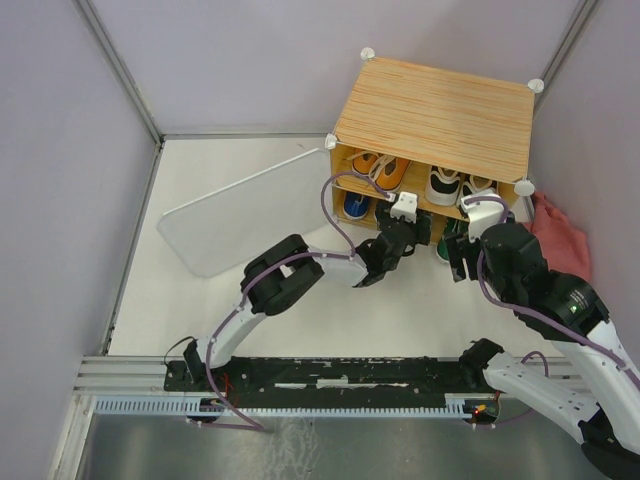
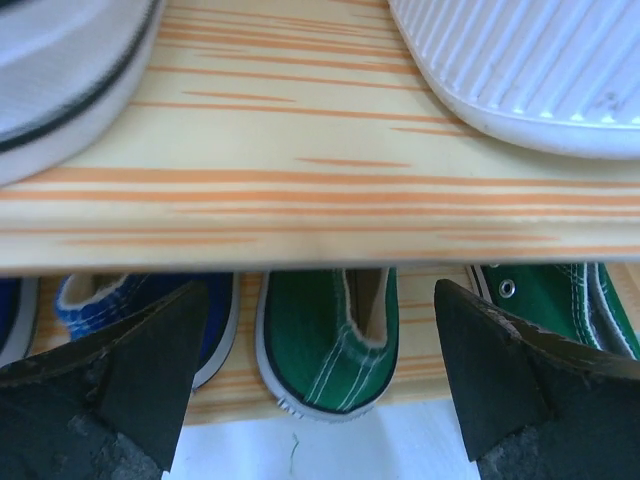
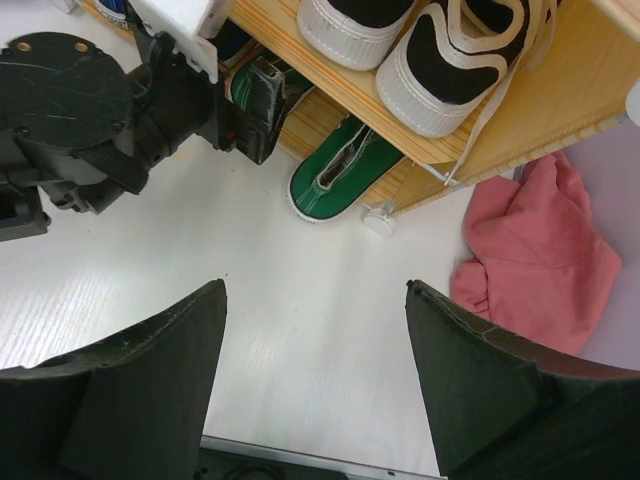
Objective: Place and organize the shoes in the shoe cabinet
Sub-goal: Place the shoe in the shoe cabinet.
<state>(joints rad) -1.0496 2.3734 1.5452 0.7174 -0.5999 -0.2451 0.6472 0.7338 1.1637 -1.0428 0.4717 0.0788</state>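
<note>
The shoe cabinet (image 1: 435,115) stands at the back right. Orange shoes (image 1: 380,168) and black shoes (image 1: 455,185) sit on its upper shelf. A blue shoe (image 1: 355,205) is on the lower level. My left gripper (image 2: 320,288) is open at the lower opening. A green shoe (image 2: 330,345) lies heel-out just beyond its fingers, untouched, between the blue shoe (image 2: 100,300) and another green shoe (image 2: 560,300). My right gripper (image 3: 313,290) hangs open over bare floor, short of a green shoe (image 3: 335,175) that pokes out of the cabinet.
A pale door panel (image 1: 240,215) stands open left of the cabinet. A pink cloth (image 3: 535,250) is bunched by the cabinet's right corner, beside a white knob (image 3: 380,220). Grey walls close in on both sides.
</note>
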